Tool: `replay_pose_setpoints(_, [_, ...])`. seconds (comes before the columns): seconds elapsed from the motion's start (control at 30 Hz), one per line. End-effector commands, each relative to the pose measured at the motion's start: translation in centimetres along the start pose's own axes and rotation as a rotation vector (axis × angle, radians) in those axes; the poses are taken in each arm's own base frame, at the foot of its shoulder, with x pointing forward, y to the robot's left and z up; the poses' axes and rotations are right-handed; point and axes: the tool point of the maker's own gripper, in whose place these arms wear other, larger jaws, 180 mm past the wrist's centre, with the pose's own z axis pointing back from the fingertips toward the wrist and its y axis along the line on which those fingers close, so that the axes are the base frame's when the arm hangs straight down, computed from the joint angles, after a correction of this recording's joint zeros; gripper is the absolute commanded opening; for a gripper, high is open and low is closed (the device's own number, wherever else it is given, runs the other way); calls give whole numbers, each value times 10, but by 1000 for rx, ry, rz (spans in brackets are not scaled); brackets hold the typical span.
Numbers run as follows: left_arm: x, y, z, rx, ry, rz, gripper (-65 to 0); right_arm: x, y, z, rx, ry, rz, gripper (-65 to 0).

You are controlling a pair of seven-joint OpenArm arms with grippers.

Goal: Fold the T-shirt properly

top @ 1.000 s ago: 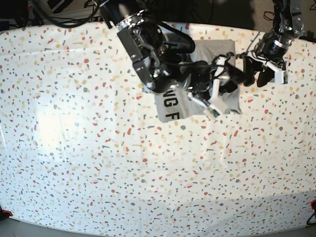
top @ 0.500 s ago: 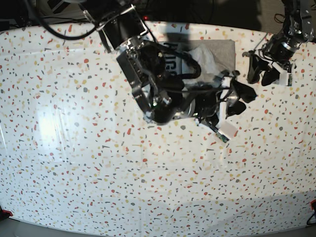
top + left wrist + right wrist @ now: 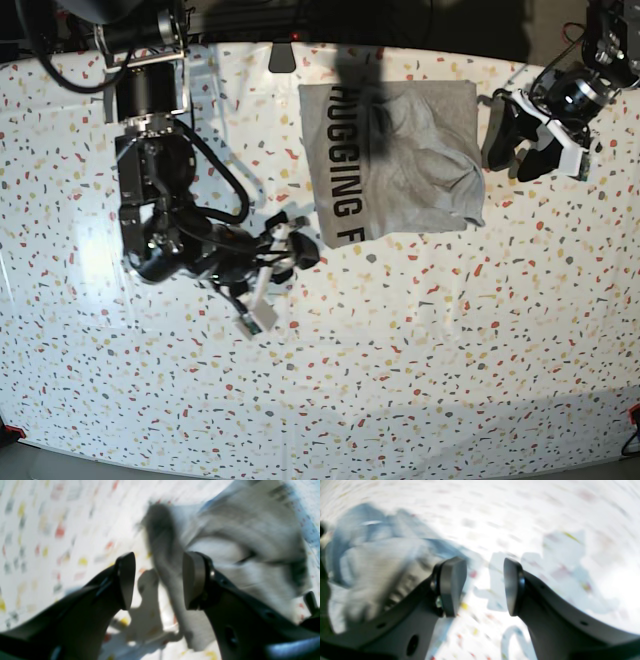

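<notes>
The grey T-shirt (image 3: 400,160) lies folded in a rough rectangle at the back of the table, with black letters "HUGGING F" running along its left edge and wrinkles in its right half. My left gripper (image 3: 508,148) hovers open just off the shirt's right edge. In the left wrist view the fingers (image 3: 126,580) stand apart with nothing between them, and the blurred T-shirt (image 3: 250,542) is beyond them. My right gripper (image 3: 297,238) is open near the shirt's lower left corner, clear of the cloth. The right wrist view shows the right gripper (image 3: 482,587) empty, with the T-shirt (image 3: 382,562) blurred at the left.
The speckled terrazzo-pattern table (image 3: 320,380) fills the base view. The right arm's dark body (image 3: 160,230) leans over the table's left part. Cables and dark gear sit beyond the back edge.
The right arm swung from above the shirt to its left, uncovering the folded cloth. The left gripper rose a little beside the shirt's right edge.
</notes>
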Motion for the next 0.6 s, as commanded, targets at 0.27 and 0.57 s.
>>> replay_pose_setpoints(0.27, [10, -56, -7, -124, -6, -127, -356, -32, -45, 37, -109, -11, -96, -364])
replay_pose_setpoints(0.57, [-25, -62, -16, -66, 146, -124, -356, -33, -48, 39, -115, -19, -107, -364])
